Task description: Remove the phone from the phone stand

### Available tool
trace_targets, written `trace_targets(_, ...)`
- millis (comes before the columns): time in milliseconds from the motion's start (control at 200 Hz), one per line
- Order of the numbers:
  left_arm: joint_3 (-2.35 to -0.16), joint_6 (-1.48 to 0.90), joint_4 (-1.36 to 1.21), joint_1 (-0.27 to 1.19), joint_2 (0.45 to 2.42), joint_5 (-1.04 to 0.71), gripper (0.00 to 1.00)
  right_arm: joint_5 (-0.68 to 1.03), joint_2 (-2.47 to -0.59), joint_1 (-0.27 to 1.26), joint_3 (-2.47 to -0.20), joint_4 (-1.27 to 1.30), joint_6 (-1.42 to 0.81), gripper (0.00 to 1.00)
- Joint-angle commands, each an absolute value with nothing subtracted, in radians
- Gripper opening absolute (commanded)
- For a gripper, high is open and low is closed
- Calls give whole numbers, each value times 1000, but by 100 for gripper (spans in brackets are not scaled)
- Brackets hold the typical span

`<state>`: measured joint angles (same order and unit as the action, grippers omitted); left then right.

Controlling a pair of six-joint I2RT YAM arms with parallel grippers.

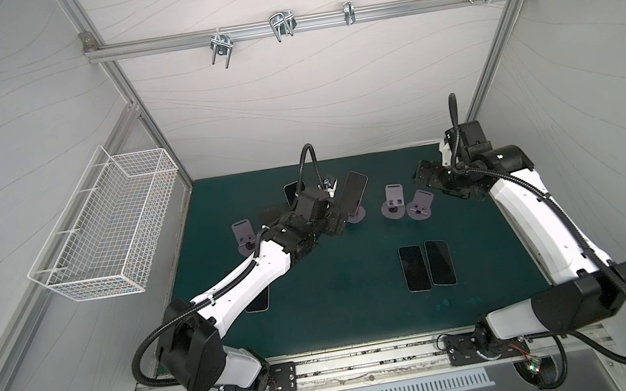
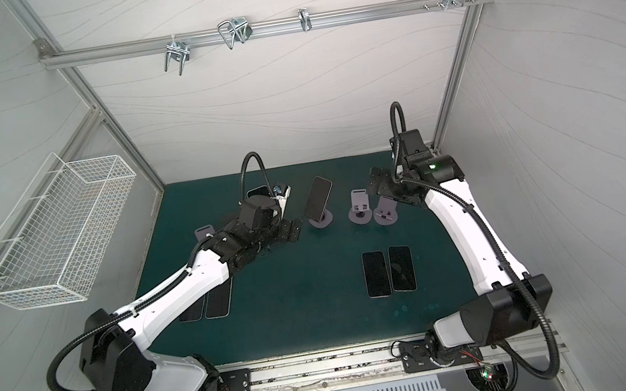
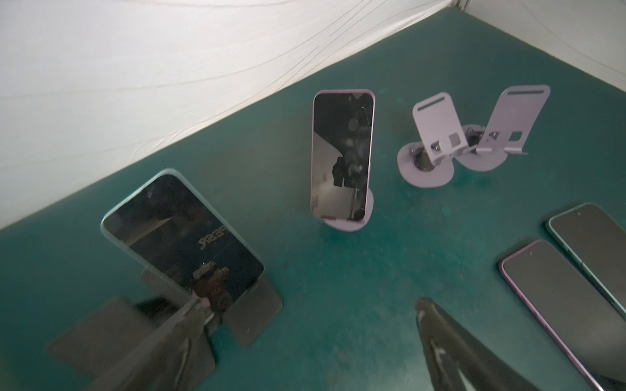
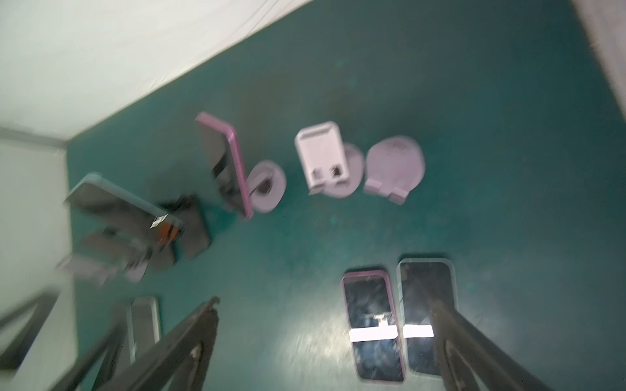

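Observation:
A purple-edged phone leans upright on a lilac phone stand near the middle back of the green mat, also plain in the left wrist view as phone on stand. A second, teal-edged phone rests on a dark stand further left. My left gripper hovers open between the two, its left finger close to the teal phone's lower corner. My right gripper is open at the back right, empty, above the mat.
Two empty lilac stands sit right of the loaded one, another at far left. Two phones lie flat front right; two more lie partly under the left arm. A wire basket hangs on the left wall.

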<state>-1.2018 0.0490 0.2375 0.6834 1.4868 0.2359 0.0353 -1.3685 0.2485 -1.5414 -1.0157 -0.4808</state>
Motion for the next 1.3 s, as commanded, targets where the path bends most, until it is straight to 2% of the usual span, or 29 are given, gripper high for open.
trace_targets(0, -1319, 73, 238, 683, 1561, 201, 98, 137, -1294, 280, -1491, -1047, -489, 99)
trace_targets(240, -1465, 93, 248, 665, 1699, 161, 98, 228, -1235, 318, -1445, -952, -458, 99)
trace_targets(405, -1523, 81, 248, 638, 1765, 131, 98, 269, -1270, 350, -1442, -937, -493, 99)
trace_targets(635, -1532, 34, 168, 593, 1849, 5, 98, 278, -1312, 406, -1459, -919, -458, 99)
trace_targets(840, -1558, 27, 108, 570, 1904, -131, 97, 245, -1333, 451, -1473, -961, -426, 99)
trace_targets(1295, -1670, 17, 53, 551, 2032, -186, 97, 190, -1350, 520, -1467, -1009, -400, 99)
